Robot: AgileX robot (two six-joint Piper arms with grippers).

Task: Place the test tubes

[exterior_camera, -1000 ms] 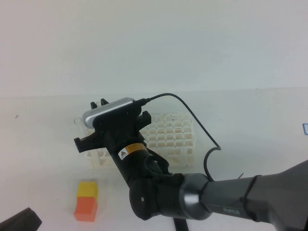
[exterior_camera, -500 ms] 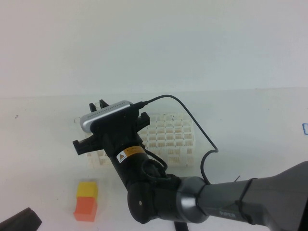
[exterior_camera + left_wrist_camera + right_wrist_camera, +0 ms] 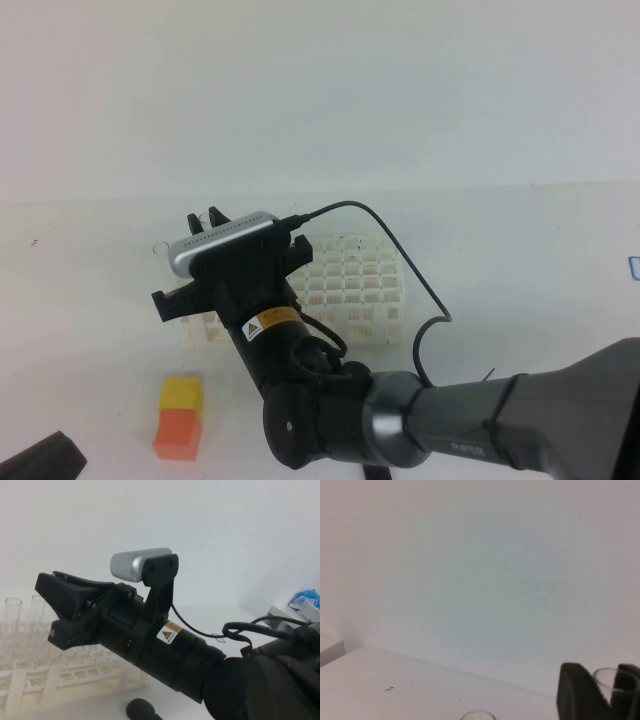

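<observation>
1. A clear glass test tube (image 3: 607,680), round-rimmed and open at the top, is seen clamped between the black fingers (image 3: 575,695) of the right gripper (image 3: 205,216). In the high view it is held left of centre, over the rear left corner of the rack.
2. The test tube rack (image 3: 350,285) is made of cream plastic, moulded as a grid of square cells. Two more clear tubes (image 3: 12,615) are stood upright in it near that corner.
3. A silver, rounded camera (image 3: 220,238) is mounted on the matte black right wrist, and a thin black cable (image 3: 400,250) is looped from it over the rack.
4. A yellow cube (image 3: 183,392) is set just behind an orange cube (image 3: 178,435) at the lower left of the high view, apart from the rack.
5. The left gripper (image 3: 40,460) is shown only as a dark wedge in the lower left corner. Its state cannot be told.
6. Everything is set on a smooth white table (image 3: 520,230), backed by a plain white wall (image 3: 320,80).
</observation>
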